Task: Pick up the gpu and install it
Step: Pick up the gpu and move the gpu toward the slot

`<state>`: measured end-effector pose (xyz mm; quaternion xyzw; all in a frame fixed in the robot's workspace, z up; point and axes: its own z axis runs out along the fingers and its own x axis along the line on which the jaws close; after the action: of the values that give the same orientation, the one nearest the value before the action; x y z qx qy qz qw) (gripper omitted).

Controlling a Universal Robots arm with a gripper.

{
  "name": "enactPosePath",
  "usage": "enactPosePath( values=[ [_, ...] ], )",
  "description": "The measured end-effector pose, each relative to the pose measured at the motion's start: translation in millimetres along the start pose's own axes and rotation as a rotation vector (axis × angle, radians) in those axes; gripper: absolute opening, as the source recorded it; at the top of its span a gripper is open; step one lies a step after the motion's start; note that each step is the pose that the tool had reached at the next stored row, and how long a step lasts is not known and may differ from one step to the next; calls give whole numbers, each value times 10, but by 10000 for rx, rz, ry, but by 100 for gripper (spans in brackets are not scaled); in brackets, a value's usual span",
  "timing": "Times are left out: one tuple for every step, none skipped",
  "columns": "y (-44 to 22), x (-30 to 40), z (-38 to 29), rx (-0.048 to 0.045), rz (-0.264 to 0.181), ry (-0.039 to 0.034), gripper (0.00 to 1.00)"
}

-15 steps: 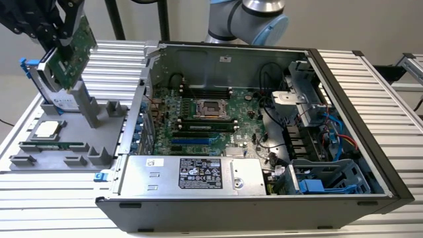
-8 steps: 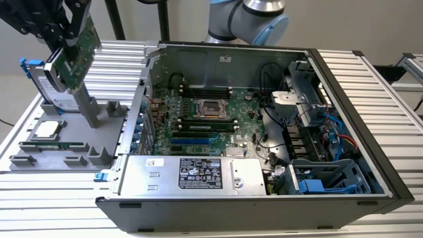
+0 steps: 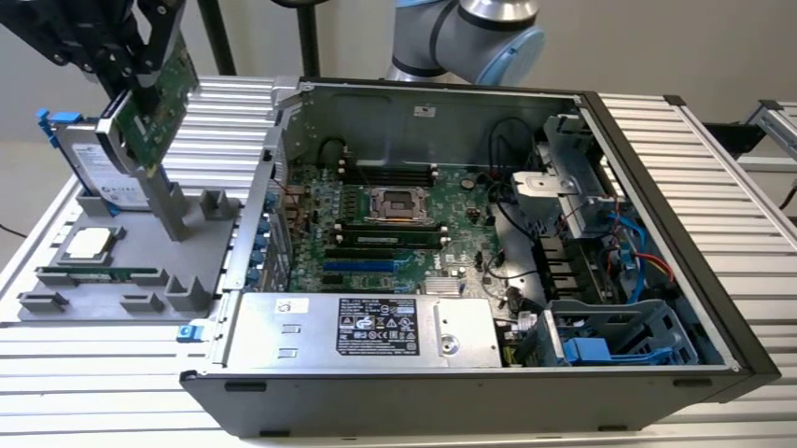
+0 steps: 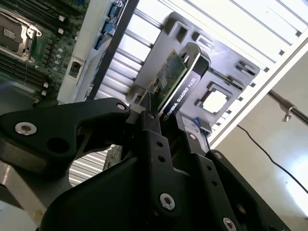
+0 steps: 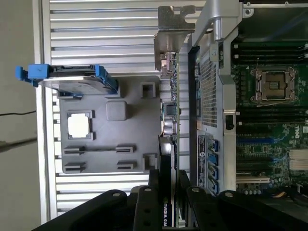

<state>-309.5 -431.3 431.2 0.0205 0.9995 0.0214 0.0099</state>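
The black pincer, clamped shut across the edge of the flat green circuit-board gpu, holds this seemingly light, stiff, fragile card over the grey plastic tray.

Silver arm, pale blue joint cap, black fingers, silver screws

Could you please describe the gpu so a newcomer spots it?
To the exterior view's left of the open computer case lies a grey tray. Above it the gripper holds the gpu: a green board, unlike the blue-framed silver hard drive nearby.
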Motion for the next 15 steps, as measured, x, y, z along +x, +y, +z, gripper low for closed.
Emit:
enactPosePath(
  values=[
    [0,-10,1,0,-1,0,0],
    [1,-19,1,0,0,0,0],
    [1,-27,1,1,0,0,0],
    [2,-35,1,2,0,0,0],
    [3,-42,1,5,0,0,0],
    [3,-48,2,7,0,-1,0],
    [4,-55,2,8,0,-1,0],
    [4,-62,2,10,0,-1,0],
    [5,-70,2,12,0,0,0],
    [5,-78,2,12,0,-1,0],
    [6,-87,2,13,0,0,0],
    [6,-96,2,14,0,-1,0],
    [7,-106,3,14,0,0,0],
    [7,-117,3,15,0,0,0],
    [8,-128,3,16,0,0,0]
  ],
)
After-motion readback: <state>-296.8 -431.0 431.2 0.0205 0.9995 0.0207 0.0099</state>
